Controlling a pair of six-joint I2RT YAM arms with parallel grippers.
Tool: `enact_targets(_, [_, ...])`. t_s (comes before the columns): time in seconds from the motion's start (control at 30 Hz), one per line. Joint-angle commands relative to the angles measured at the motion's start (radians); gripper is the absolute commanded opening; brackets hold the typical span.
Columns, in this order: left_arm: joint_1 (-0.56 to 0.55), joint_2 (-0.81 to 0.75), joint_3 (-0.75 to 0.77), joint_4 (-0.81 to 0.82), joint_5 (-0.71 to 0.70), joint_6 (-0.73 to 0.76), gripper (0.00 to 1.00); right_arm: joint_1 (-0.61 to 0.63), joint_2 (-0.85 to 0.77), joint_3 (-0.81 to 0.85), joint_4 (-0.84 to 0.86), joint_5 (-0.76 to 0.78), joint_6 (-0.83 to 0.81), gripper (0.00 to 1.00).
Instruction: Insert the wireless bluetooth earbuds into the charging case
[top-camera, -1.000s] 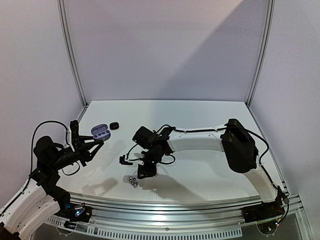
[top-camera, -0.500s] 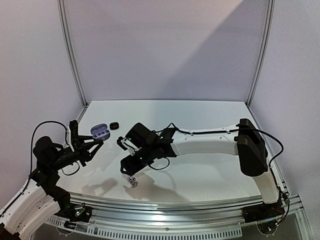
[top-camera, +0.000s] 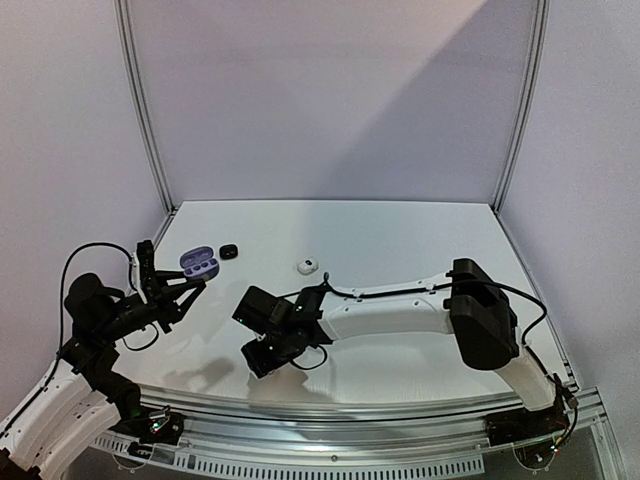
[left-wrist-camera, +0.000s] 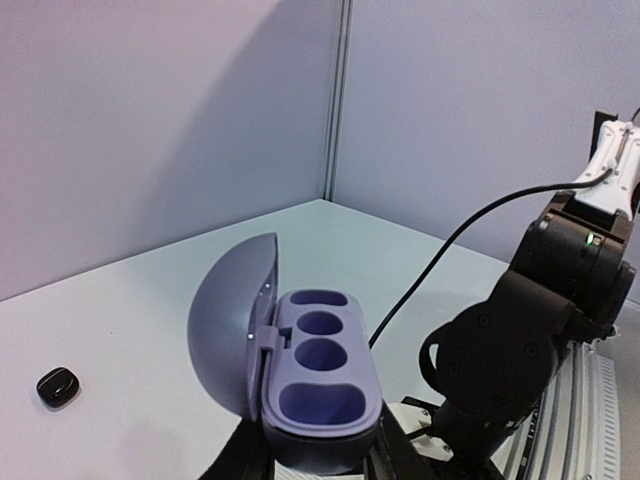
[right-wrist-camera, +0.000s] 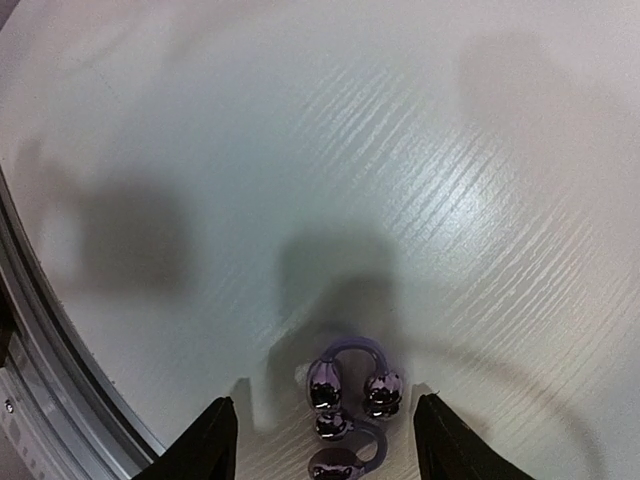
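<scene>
Between the left fingers (left-wrist-camera: 232, 468), pinched at its lower end: open lavender charging case (left-wrist-camera: 318, 395), lid swung up on one side, four hollows facing the wrist camera. Closed firmly on that case, nothing else touched. Well beyond those fingertips and off to one side on the desk (left-wrist-camera: 120, 320): small black object (left-wrist-camera: 58, 386), apart from the case.

Between the right fingers (right-wrist-camera: 210, 445), spread wide and pointed down at the desk: cluster of shiny silvery-grey earbuds (right-wrist-camera: 345, 385) with curved hooks, lying on the surface, near the fingertips yet touching neither one. Nothing held there.

From the wrist views only: the earbuds themselves. From overhead, earbuds hidden under the right fingers; case (top-camera: 198, 264) seen as a small lavender shape held above the desk at the tips of the left fingers. From overhead only: small white object (top-camera: 307, 266) on the desk, well beyond the right fingers. Black object (top-camera: 229, 251) just past the case.
</scene>
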Motion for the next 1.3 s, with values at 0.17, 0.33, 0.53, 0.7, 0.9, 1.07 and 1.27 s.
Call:
enact_targets(0.17, [0.01,-0.005,-0.013,0.013,-0.002,0.005,0.0,0.015,0.028,0.0,-0.059,0.03,0.03,0.55])
enact_targets(0.33, [0.01,-0.002,-0.013,0.015,-0.002,0.005,0.0,0.026,0.018,-0.011,-0.073,0.029,0.024,0.44])
enact_targets(0.53, [0.01,-0.001,-0.014,0.015,-0.004,0.005,0.0,0.027,0.007,-0.039,-0.103,0.027,0.002,0.34])
enact_targets(0.7, [0.01,-0.002,-0.013,0.015,-0.004,0.006,0.0,0.027,-0.015,-0.065,-0.131,0.06,-0.026,0.25])
enact_targets(0.9, [0.01,-0.002,-0.014,0.014,-0.004,0.005,0.0,0.027,-0.056,-0.137,-0.129,0.079,-0.123,0.23])
enact_targets(1.07, [0.011,-0.002,-0.014,0.014,-0.002,0.004,0.0,0.016,-0.116,-0.253,-0.087,0.045,-0.238,0.22])
enact_targets(1.27, [0.011,-0.004,-0.012,0.014,-0.005,0.001,0.0,-0.046,-0.173,-0.324,-0.101,0.026,-0.287,0.21])
